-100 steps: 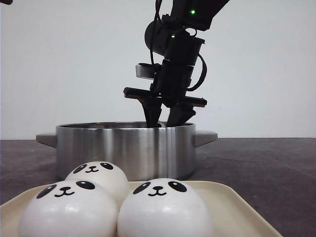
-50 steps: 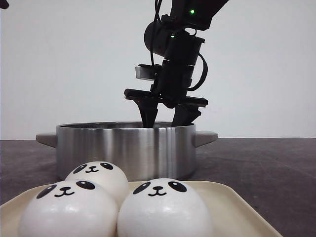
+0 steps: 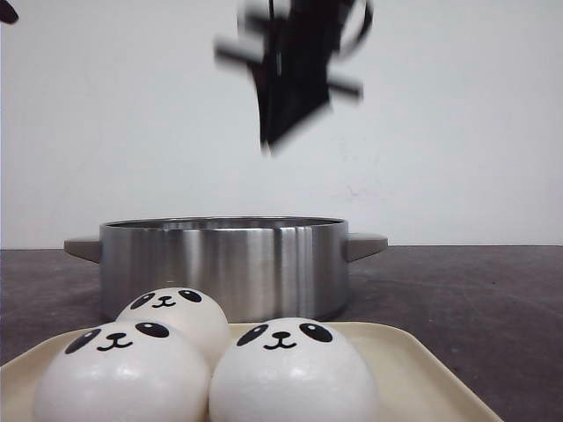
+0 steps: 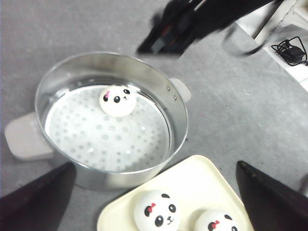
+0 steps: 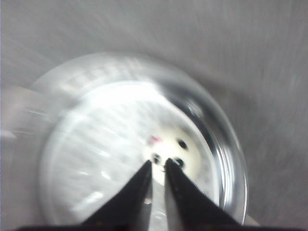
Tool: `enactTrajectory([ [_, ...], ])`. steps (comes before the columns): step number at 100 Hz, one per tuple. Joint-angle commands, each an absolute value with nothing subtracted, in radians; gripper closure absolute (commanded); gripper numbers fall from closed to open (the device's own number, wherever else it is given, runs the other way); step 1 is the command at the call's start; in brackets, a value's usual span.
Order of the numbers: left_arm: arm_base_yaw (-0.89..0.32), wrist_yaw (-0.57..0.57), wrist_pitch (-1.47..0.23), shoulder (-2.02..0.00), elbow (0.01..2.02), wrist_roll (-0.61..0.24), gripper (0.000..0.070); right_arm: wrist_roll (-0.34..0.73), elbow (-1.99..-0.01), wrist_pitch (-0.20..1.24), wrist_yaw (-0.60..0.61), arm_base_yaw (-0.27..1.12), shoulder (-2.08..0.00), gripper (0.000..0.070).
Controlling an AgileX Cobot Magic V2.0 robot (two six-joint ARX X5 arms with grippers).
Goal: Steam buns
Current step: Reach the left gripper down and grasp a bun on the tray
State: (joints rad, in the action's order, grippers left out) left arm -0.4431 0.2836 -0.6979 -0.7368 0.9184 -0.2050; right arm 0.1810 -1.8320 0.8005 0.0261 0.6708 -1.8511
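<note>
Sitting inside the round brushed-steel steamer pot [image 4: 110, 115] is one glossy white panda-face bun [image 4: 117, 100], resting on the white perforated steamer plate [image 4: 103, 137] toward the 12 o'clock side of it in the left wrist view, close to the wall but I can't tell if it touches. The right wrist view is smeared with blur, but you can still make out that same bun [image 5: 175, 147] in the pot. The other three panda buns are on the cream rectangular tray [image 3: 413, 369] just in front of the pot: one at front left [image 3: 119, 374], one at front right [image 3: 290, 369], and one tucked behind them [image 3: 176, 318], all close together. The pot has two flat grey handles [image 3: 365, 243] sticking out at 3 and 9 o'clock, and everything sits on a dark grey table [image 3: 475, 299]. The black right gripper [image 5: 157, 168] hangs in the air well above the pot, blurred in the front view, empty, its fingers pulled in to just a thin slit between the tips. The left gripper [image 4: 154, 192] is up over the tray's edge, holding nothing, its two dark fingers [image 4: 272, 197] spread wide apart.
</note>
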Motion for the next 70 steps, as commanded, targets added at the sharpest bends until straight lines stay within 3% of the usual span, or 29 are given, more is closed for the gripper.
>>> enactTrajectory([
  [1,-0.457,0.286,-0.712,-0.768,0.937,-0.233,0.0027,0.143,-1.870,0.791,-0.008,0.720,-1.748,0.0700],
  [33,-0.548,0.287,-0.873,-1.017,0.937,-0.256,0.0027,0.113,-1.870,0.821,-0.260,0.988,-1.359,0.0700],
  [62,-0.683,0.284,-0.834,-1.290,0.937,-0.291,0.0032,0.131,-1.870,0.914,-0.500,1.144,-1.198,0.0700],
  [70,-0.704,0.275,-0.783,-1.356,0.937,-0.348,0.0075,0.150,-1.870,0.947,-0.534,1.152,-1.179,0.0700],
])
